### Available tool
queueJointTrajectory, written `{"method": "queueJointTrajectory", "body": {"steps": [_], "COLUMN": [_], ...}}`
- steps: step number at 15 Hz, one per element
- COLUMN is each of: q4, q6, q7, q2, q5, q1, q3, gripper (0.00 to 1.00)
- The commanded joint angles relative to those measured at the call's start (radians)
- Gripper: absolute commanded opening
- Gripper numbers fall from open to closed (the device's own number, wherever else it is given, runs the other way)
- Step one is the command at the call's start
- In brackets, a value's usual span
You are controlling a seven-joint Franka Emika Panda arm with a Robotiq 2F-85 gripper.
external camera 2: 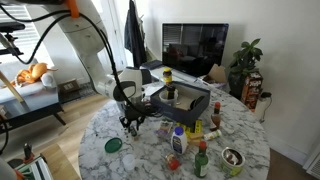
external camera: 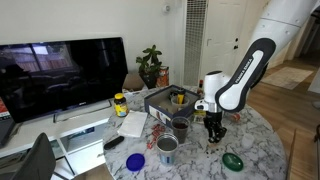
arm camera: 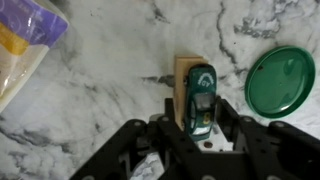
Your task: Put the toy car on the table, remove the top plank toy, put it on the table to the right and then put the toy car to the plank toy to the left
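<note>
Nearest in the wrist view, the hand [arm camera: 197, 122] is seen with its jaws set on either side of the toy car [arm camera: 200, 98]; they are not clenched on it. The green car is laid lengthwise on the plank toy [arm camera: 181, 80], which is rested flat on the marble surface [arm camera: 110, 90]. Near the plank toy a green lid [arm camera: 279, 82] is laid, and farther off a purple and yellow bag [arm camera: 25, 40].

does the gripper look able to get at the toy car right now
Probably yes: in the wrist view the toy car lies on the plank, already between the fingers of the open gripper, nothing covering it; the green lid sits off to the side.
</note>
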Motion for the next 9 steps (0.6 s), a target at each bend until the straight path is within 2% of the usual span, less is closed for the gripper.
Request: {"method": "queueJointTrajectory", "body": {"steps": [1,2,4,9], "q4": [0.01,0.009,0.003,-0.016], "q6": [0.02,0.017,0.009,-0.008], "q7": [0.021,0.026,0.04,0.099], "q2": [0.023,0.018,-0.004,-0.076], "q5": [-0.025,-0.029,-0.046,-0.129], "q1": [-0.013,-0.009,0.005,0.038], "q3": [0.007,0.005,-0.005,-0.038], "gripper": [0.18,0.09,0.06,0.07]}}
